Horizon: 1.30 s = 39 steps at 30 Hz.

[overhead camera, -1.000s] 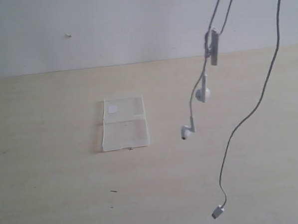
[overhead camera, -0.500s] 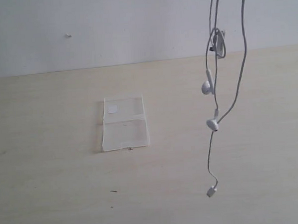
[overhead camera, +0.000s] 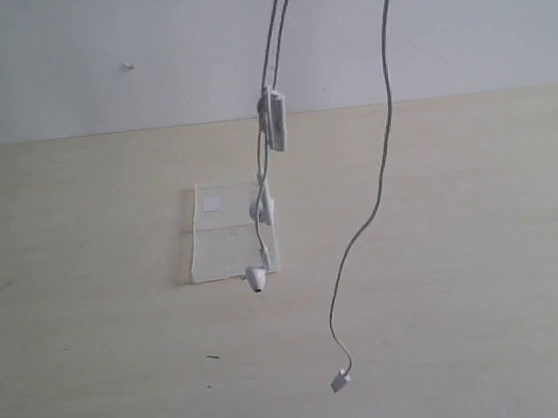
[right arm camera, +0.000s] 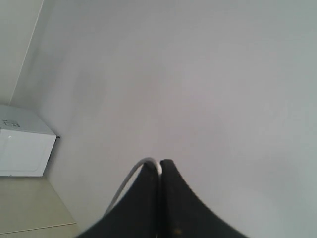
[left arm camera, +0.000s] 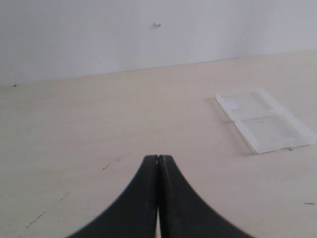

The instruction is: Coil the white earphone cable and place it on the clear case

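Observation:
The white earphone cable (overhead camera: 385, 138) hangs from above the top edge of the exterior view. Its inline remote (overhead camera: 275, 118) and two earbuds (overhead camera: 256, 278) dangle over the clear case (overhead camera: 232, 232), and its plug (overhead camera: 340, 381) hangs low to the right. The case lies open and flat on the table, sticker on its far half, and shows too in the left wrist view as the clear case (left arm camera: 265, 119). My right gripper (right arm camera: 159, 162) is shut on the cable (right arm camera: 133, 176), raised high and facing the wall. My left gripper (left arm camera: 158, 157) is shut and empty, low over the table.
The pale wooden table (overhead camera: 98, 331) meets a white wall (overhead camera: 112, 49) at the back. A white box-like appliance (right arm camera: 22, 148) stands beside the wall in the right wrist view. Small dark specks (overhead camera: 213, 357) mark the tabletop.
The hanging cable has swung left: the remote and earbuds moved from right of the case to over it, and the plug moved left.

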{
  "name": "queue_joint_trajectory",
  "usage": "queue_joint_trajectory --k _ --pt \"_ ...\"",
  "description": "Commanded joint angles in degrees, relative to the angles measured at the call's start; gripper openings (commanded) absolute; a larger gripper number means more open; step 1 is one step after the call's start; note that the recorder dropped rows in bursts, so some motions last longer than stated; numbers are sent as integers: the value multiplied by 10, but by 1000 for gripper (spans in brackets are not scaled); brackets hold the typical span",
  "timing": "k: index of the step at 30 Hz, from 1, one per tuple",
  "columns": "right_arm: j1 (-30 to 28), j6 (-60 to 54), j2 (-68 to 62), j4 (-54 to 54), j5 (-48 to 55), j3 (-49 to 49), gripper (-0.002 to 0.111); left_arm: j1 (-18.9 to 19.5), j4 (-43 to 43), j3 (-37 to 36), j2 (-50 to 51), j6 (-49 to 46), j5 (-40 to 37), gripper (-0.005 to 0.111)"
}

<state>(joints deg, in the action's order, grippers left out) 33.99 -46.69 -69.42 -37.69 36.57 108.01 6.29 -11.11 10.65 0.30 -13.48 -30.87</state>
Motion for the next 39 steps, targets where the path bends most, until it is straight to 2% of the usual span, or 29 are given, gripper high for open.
queue_joint_trajectory --k 1,3,6,8,12,16,19,20,22,24,25,29,30,31,32,35,36,37,39 --pt "0 -5 -5 1 2 3 0 1 -5 0 -3 0 5 0" --pt "0 -5 -5 1 2 3 0 1 -5 0 -3 0 10 0" --pt "0 -5 -5 1 11 3 0 1 -5 0 -3 0 74 0" --pt "0 -5 -5 2 14 3 0 1 -5 0 -3 0 144 0" --pt "0 -5 -5 3 14 3 0 1 -5 0 -3 11 338 0" --pt "0 -3 -5 3 14 3 0 1 -7 2 -3 126 512 0" --pt "0 -3 -5 3 14 3 0 1 -7 18 -3 212 532 0" --pt "0 -3 -5 3 16 3 0 1 -7 23 -3 229 521 0" --pt "0 -3 -5 3 16 3 0 1 -7 42 -3 265 441 0" --pt "0 -3 -5 3 16 3 0 1 -7 71 3 269 309 0" --pt "0 -4 -5 3 16 3 0 1 -4 89 22 269 202 0" --pt "0 -5 -5 3 16 3 0 1 -4 111 69 219 107 0" --pt "0 -5 -5 3 16 3 0 1 -37 132 98 166 68 0" --pt "0 -5 -5 3 16 3 0 1 -118 156 135 68 40 0" --pt "0 -5 -5 3 16 3 0 1 -162 169 152 14 28 0" --pt "0 -5 -6 3 19 3 0 1 -447 235 262 -358 -88 0" --pt "0 -5 -6 3 22 3 0 1 -487 245 285 -403 -106 0" --pt "0 -5 -6 3 34 3 0 1 -565 271 326 -470 -138 0" --pt "0 -3 -7 3 51 3 0 1 -642 314 386 -519 -161 0"
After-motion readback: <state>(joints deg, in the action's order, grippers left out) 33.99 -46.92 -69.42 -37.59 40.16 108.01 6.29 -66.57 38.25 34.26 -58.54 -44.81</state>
